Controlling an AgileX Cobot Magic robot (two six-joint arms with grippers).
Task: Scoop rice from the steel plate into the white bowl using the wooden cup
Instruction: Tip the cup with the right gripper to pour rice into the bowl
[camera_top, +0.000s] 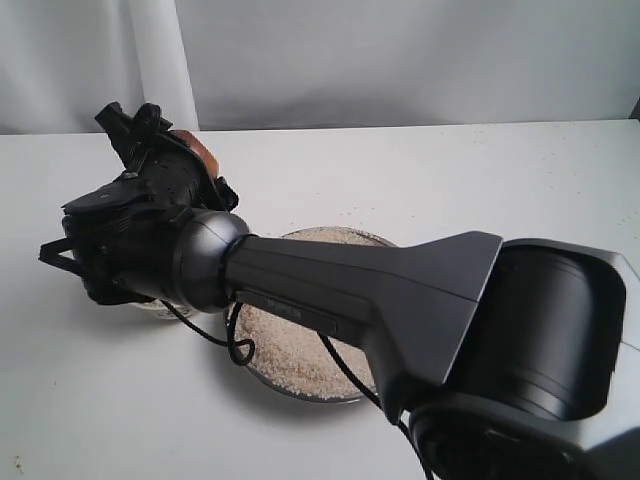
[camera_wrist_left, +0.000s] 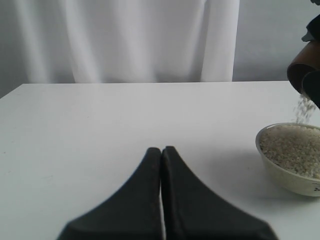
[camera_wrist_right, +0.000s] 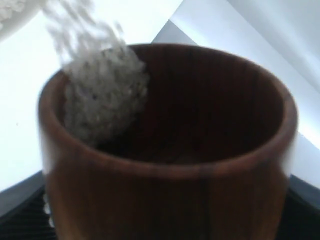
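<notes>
Reddish-brown wood is filling the right wrist view: the wooden cup (camera_wrist_right: 170, 190) is lying tipped in the right jaws, which are pinching it from both sides, with dark parts of them just showing at the edges of that view. Rice (camera_wrist_right: 102, 100) is clinging in a clump against the cup's dark inner wall and spilling over the lip in a blurred stream.

From the left wrist view, the cup is hanging tilted in the air above the far rim of the white bowl (camera_wrist_left: 280, 172), and grains are falling from its mouth into the bowl. The bowl is standing upright on the white worktop (camera_wrist_left: 100, 125) and is holding rice nearly up to its rim. The left jaws are pressing together with nothing between them, pointing across the bare worktop, well apart from the bowl.

In the exterior view, the right arm (camera_top: 380, 290) is reaching across the steel plate (camera_top: 310, 397) toward the left side, covering the plate's middle. More rice is lying spread over the plate on either side of the arm. The bowl is sitting almost wholly hidden beneath the arm's wrist there.
</notes>
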